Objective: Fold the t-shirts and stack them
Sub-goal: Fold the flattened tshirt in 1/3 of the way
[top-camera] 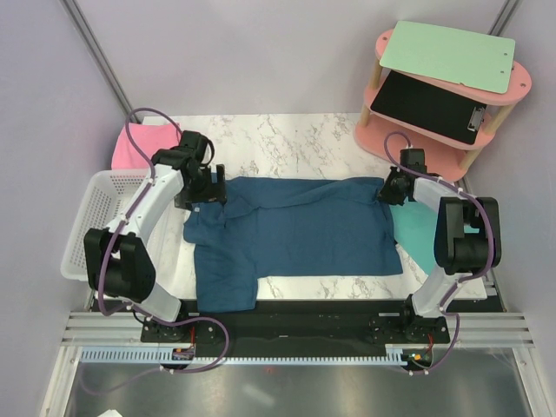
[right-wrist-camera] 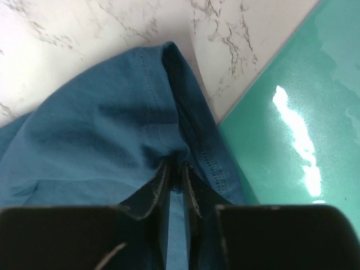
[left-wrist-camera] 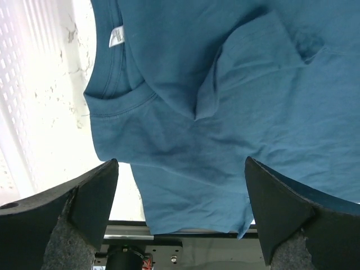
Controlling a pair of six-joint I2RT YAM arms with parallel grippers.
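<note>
**Item 1: blue t-shirt** (top-camera: 295, 230). Spread flat across the centre of the desk (top-camera: 295, 143), collar (left-wrist-camera: 121, 101) to the left of the frame and hem to the right. The upper sleeve (left-wrist-camera: 247, 62) is doubled over onto the chest. The lower sleeve reaches the bottom edge of the desk.

**Item 2: pink t-shirt** (top-camera: 139, 146). Folded flat at the upper left, behind the white basket (top-camera: 87, 217).

**Item 3: right end effector** (right-wrist-camera: 177, 169). Fingers nearly together, nipping a ridge of the hem at the upper-right corner, just beside the turquoise mat (right-wrist-camera: 292, 112).

**Item 4: left end effector** (left-wrist-camera: 180, 166). Released, fingers spread wide above the shoulder area, holding nothing.

**Hazards, as we judge them.**
- With only one corner held, any pull would drag the shirt askew and wrinkle it.
- The thin pinch may slip off the hem.
- The doubled sleeve could get creased into the fold.
- The low sleeve might slide off the desk edge.
</note>
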